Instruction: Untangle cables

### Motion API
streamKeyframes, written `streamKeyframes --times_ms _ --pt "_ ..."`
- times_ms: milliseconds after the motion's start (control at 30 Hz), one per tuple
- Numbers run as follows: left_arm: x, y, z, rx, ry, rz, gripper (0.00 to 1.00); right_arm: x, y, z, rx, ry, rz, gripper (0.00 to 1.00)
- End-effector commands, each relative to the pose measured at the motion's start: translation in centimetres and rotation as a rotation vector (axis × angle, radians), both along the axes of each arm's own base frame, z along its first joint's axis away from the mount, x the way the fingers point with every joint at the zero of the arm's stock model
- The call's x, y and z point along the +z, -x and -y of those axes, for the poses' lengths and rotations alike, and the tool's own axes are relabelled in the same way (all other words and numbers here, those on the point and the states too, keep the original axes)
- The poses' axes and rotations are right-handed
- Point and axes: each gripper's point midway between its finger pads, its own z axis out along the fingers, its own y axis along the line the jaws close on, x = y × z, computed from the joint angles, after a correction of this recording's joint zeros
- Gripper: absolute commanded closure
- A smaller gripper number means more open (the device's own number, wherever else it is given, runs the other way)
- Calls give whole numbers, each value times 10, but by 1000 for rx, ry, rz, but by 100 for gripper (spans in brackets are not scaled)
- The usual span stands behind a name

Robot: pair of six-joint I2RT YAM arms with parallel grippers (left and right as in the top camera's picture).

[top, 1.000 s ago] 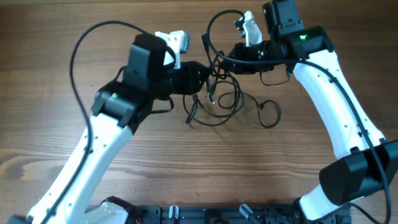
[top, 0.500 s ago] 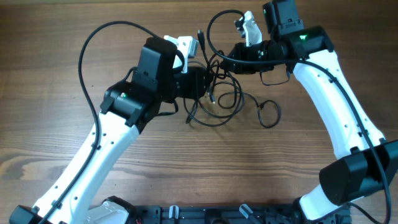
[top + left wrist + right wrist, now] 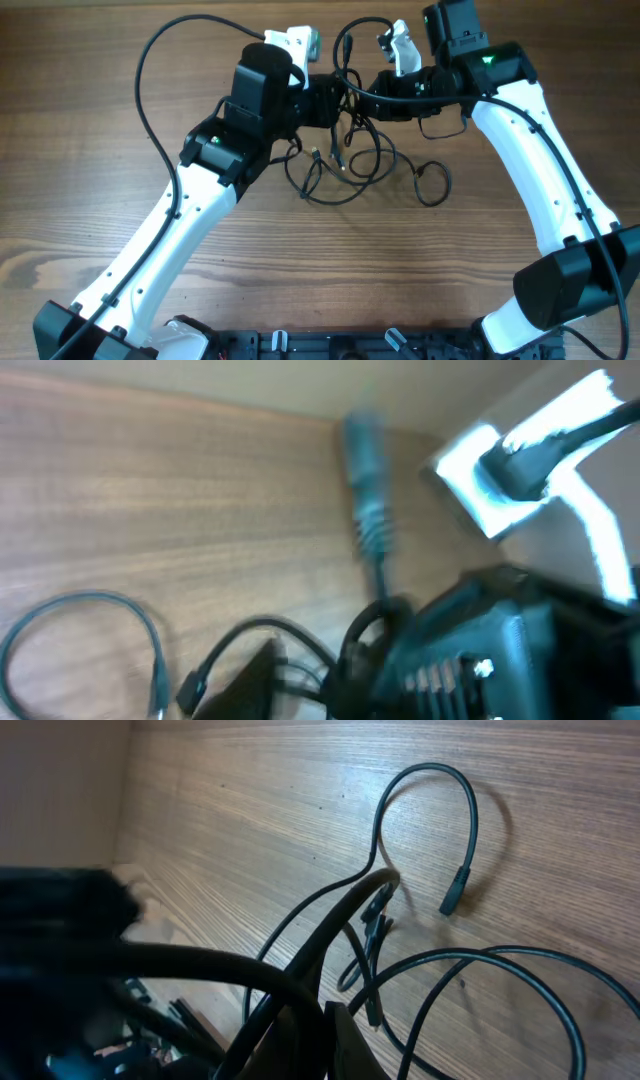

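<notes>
The cables [image 3: 352, 158] are thin black cords tangled in loops on the wooden table between my two arms. My left gripper [image 3: 334, 101] is closing on a strand at the far side of the tangle, and a plug end [image 3: 348, 46] sticks up past it. The plug end also shows in the blurred left wrist view [image 3: 365, 480]. My right gripper [image 3: 366, 96] is shut on cable strands right beside it, almost touching. In the right wrist view its jaws [image 3: 325, 1035] pinch a thick strand, and loops [image 3: 430, 830] trail over the table.
One small cable loop [image 3: 432, 184] lies to the right of the tangle. A thicker black wire [image 3: 160, 70] arcs from my left arm. The black base rail [image 3: 330, 345] runs along the table's near edge.
My left gripper has moved away from me and to the right, close up to the right gripper. The tangle shifted a little. The right arm stayed still.
</notes>
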Motion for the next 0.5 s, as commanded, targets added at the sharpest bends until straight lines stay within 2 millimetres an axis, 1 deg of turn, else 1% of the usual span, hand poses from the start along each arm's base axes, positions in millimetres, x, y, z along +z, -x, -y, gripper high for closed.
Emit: streamKeyframes --times_ms 0,67,100,133,167,200,233,333,367,467 --pt "-1 -19 -24 146 20 -23 96 9 6 -4 47 -26 29 96" --pt "-9 -25 -45 219 7 -59 96 9 6 -4 48 -26 30 95" --pt "-13 -26 -53 236 -3 -78 96 10 6 -4 50 -26 34 92" --pt "-18 -26 -61 251 -16 -100 96 10 5 -4 61 -24 46 84" --pt "-24 -24 -67 263 -28 -124 96 12 5 -4 75 -21 66 70" --pt "-30 -21 -72 271 -43 -155 96 17 4 -4 84 -22 86 54" --pt "-35 -18 -73 271 -54 -175 96 25 3 -5 95 -25 112 50" --pt "-45 -7 -71 245 -62 -236 96 50 4 -10 136 -41 200 49" --pt "-47 -1 -66 231 -39 -272 96 61 9 -17 176 -49 247 48" --pt "-46 8 -56 199 72 -366 96 64 22 -32 252 -48 290 46"
